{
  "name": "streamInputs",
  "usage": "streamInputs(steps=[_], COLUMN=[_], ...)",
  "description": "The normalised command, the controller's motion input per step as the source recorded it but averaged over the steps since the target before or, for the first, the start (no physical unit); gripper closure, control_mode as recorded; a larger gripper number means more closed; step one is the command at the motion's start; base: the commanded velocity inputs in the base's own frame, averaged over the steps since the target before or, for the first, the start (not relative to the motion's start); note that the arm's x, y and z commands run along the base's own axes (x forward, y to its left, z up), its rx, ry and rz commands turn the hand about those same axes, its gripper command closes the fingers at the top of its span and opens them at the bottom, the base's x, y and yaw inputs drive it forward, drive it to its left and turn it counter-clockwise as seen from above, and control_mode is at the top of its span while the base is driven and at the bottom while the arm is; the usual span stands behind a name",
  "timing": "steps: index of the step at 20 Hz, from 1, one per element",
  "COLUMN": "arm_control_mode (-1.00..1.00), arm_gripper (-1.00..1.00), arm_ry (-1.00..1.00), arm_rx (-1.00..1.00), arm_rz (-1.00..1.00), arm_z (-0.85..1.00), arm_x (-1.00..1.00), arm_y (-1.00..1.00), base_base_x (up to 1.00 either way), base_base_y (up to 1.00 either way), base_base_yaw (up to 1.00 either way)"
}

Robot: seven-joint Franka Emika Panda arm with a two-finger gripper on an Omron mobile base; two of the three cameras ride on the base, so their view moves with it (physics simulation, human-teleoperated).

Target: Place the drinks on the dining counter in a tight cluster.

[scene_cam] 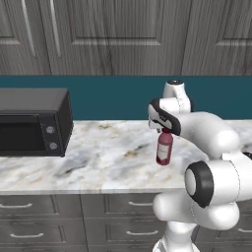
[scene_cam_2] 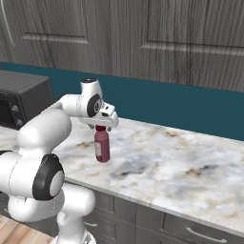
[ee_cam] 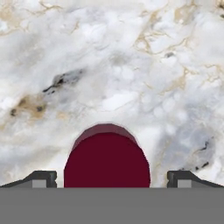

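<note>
Hand view looks straight down on the juice bottle (ee_cam: 106,158), which stands upright on the marble counter (ee_cam: 131,65) by the teal backsplash, its long axis vertical and its cap centred between the spread, empty jaws of the gripper (ee_cam: 111,178), one fingertip either side and clear of it.

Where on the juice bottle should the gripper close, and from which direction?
From straight above, on the neck or upper body. The juice bottle stands upright on the marble counter, and the open gripper already straddles its round top, one fingertip to each side.
</note>
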Motion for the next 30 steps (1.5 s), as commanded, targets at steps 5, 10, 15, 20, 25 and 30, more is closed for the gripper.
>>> streamInputs(steps=[5,10,15,20,25,30], arm_control_mode=[-1.0,-1.0,-1.0,-1.0,-1.0,-1.0], arm_gripper=[-1.0,-1.0,-1.0,-1.0,-1.0,1.0], arm_ry=[0.0,0.0,0.0,0.0,0.0,0.04], arm_rx=[0.0,0.0,0.0,0.0,0.0,0.0], arm_rz=[0.0,0.0,0.0,0.0,0.01,0.0], arm_z=[-0.09,-0.09,-0.09,-0.16,-0.17,-0.21], arm_x=[0.01,0.07,0.08,0.03,0.0,-0.13], arm_y=[0.0,0.0,0.0,-0.01,-0.03,0.0], base_base_x=[0.0,0.0,0.0,0.0,0.0,0.0], base_base_y=[0.0,0.0,0.0,0.0,0.0,0.0], base_base_yaw=[0.0,0.0,0.0,0.0,0.0,0.0])
